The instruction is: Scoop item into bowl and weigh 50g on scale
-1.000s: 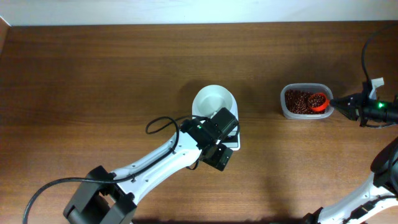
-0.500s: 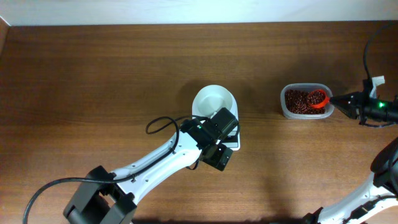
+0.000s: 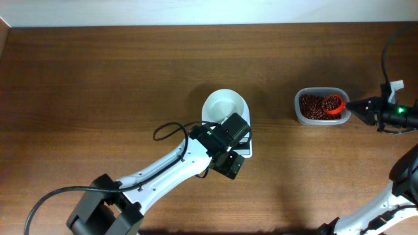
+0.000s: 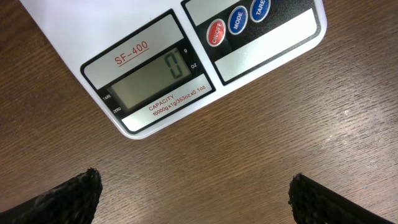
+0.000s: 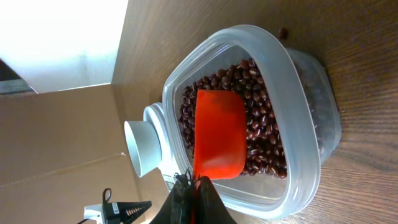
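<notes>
The white bowl (image 3: 225, 106) is empty and sits on the white scale (image 4: 186, 56), whose display reads 0. The scale is mostly hidden under my left arm in the overhead view. My left gripper (image 4: 196, 202) is open and empty, hovering over the wood just in front of the scale's display. The dark reddish-brown beans (image 3: 313, 106) fill a clear plastic tub (image 5: 311, 143) at the right. My right gripper (image 5: 194, 194) is shut on the handle of a red scoop (image 5: 217, 134), whose cup lies among the beans (image 5: 264, 124) in the tub. The bowl also shows in the right wrist view (image 5: 144, 148).
A single loose bean (image 5: 283, 32) lies on the brown wooden table (image 3: 98, 78) beside the tub. A black cable (image 3: 171, 130) loops off my left arm near the scale. The table's far edge meets a white wall (image 3: 196, 10).
My right gripper has nudged the red scoop slightly within the tub. The left arm, bowl and scale have not moved.
</notes>
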Robot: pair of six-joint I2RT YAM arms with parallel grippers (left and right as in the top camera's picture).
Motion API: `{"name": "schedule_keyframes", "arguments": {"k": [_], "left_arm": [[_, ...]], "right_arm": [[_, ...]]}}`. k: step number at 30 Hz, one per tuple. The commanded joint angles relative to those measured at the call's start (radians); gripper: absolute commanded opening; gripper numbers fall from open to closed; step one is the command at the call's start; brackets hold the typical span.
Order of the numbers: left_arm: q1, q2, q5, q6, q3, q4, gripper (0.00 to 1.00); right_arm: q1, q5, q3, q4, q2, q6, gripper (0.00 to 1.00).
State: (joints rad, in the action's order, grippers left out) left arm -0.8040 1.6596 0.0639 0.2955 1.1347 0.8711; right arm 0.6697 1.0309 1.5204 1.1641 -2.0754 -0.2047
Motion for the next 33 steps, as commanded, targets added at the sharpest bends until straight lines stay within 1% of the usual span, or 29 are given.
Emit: {"name": "schedule_keyframes", "arguments": {"k": [1, 11, 19, 33], "left_arm": [[-0.001, 0.002, 0.005, -0.001, -0.008, -0.002, 0.99], [-0.001, 0.002, 0.005, -0.001, -0.008, -0.002, 0.99], [-0.001, 0.002, 0.005, -0.001, -0.008, -0.002, 0.99], [-0.001, 0.002, 0.005, -0.001, -0.008, -0.002, 0.99]], "right_arm": [[0.007, 0.035, 0.025, 0.003, -0.008, 0.003, 0.04], [0.007, 0.035, 0.086, 0.068, -0.008, 0.003, 0.04], [0.007, 0.031, 0.087, 0.105, -0.008, -0.051, 0.04], [0.005, 0.032, 0.087, 0.130, -0.008, -0.054, 0.04]]}}
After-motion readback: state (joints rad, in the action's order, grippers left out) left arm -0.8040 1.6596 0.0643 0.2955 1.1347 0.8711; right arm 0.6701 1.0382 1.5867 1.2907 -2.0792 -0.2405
